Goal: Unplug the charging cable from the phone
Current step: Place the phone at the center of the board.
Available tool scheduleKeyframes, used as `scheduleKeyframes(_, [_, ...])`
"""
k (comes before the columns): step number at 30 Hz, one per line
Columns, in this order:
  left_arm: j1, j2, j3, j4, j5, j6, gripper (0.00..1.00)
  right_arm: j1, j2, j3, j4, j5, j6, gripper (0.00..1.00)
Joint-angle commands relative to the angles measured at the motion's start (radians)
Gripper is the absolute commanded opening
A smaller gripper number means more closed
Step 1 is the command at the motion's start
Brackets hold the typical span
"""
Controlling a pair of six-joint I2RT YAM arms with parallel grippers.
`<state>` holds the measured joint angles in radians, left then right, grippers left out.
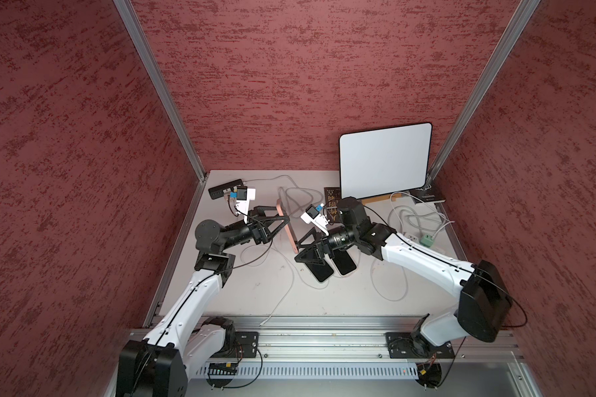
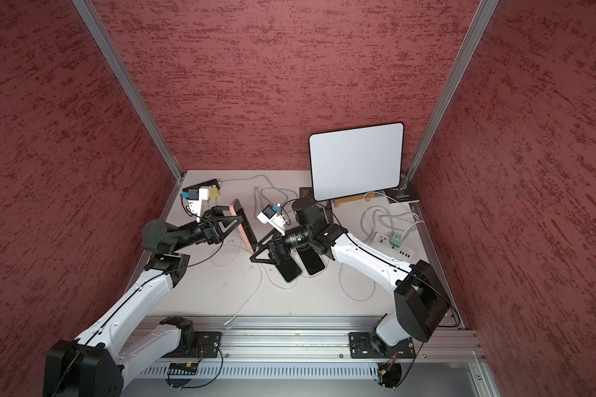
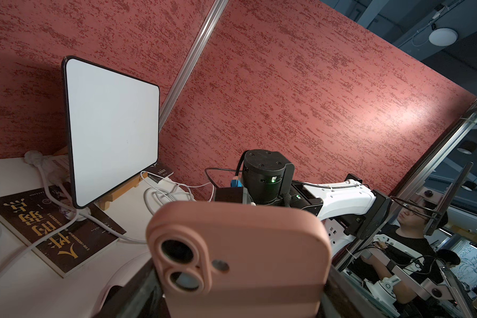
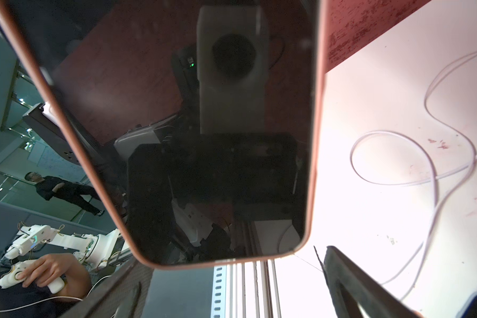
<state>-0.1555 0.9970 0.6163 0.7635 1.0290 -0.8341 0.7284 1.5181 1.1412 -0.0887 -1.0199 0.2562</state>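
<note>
The left hand (image 1: 285,220) is closed on the phone (image 1: 288,230), gripping its pink case from the 9 o'clock side. The phone is held up off the desk (image 1: 241,295) near the desk's middle, standing on a long edge and running from about 11 o'clock to 5 o'clock. The left wrist view shows its pink back and two camera lenses (image 3: 181,264). The right wrist view shows its dark screen (image 4: 190,137), which reflects that arm's camera.

The right hand (image 1: 297,251) sits at the 5 o'clock end of the phone with its jaws spread wide and nothing between them. In the right wrist view one finger (image 4: 355,286) lies just beside the phone's rounded end, but I cannot tell whether it touches.

A white cable (image 1: 263,322) lies slack on the desk, its loose end on the front rail at about 7 o'clock, well apart from the phone. More cable loops lie at 12 o'clock and 3 o'clock.

Two dark phones (image 1: 320,269) lie flat side by side under the right hand. At 1 o'clock a white board (image 1: 386,160) leans on a wooden stand (image 3: 116,192), with a book (image 3: 53,228) beside it. A power strip (image 1: 414,237) sits at 3 o'clock.
</note>
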Motion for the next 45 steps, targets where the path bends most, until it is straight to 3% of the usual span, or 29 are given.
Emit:
scheduleKeyframes(1, [-0.007, 0.0, -0.008, 0.056, 0.005, -0.005, 0.16, -0.007, 0.016, 0.047, 0.058, 0.005, 0.044, 0.99])
scheduleKeyframes(9, [-0.01, 0.017, -0.013, 0.059, 0.005, -0.005, 0.16, -0.006, 0.049, 0.066, 0.217, -0.079, 0.162, 0.99])
scheduleKeyframes(18, [-0.013, 0.018, -0.014, 0.058, 0.005, -0.003, 0.16, -0.006, 0.066, 0.08, 0.249, -0.088, 0.173, 0.96])
scheduleKeyframes(25, [-0.013, 0.019, -0.016, 0.059, 0.006, -0.003, 0.16, -0.006, 0.07, 0.082, 0.258, -0.092, 0.184, 0.8])
scheduleKeyframes(32, [-0.013, 0.019, -0.018, 0.059, 0.003, -0.001, 0.18, -0.006, 0.077, 0.074, 0.29, -0.109, 0.206, 0.56])
scheduleKeyframes(36, [-0.012, 0.019, -0.02, 0.054, 0.001, 0.001, 0.3, -0.006, 0.082, 0.071, 0.296, -0.115, 0.213, 0.4])
scheduleKeyframes(39, [-0.011, 0.016, -0.021, 0.053, -0.002, 0.003, 0.45, -0.006, 0.083, 0.068, 0.296, -0.117, 0.212, 0.31])
scheduleKeyframes(43, [-0.007, 0.008, -0.02, 0.022, -0.015, 0.02, 0.85, -0.006, 0.082, 0.068, 0.282, -0.111, 0.206, 0.22])
scheduleKeyframes(45, [-0.009, -0.011, -0.016, -0.044, -0.05, 0.054, 0.99, -0.006, 0.082, 0.07, 0.247, -0.088, 0.185, 0.19])
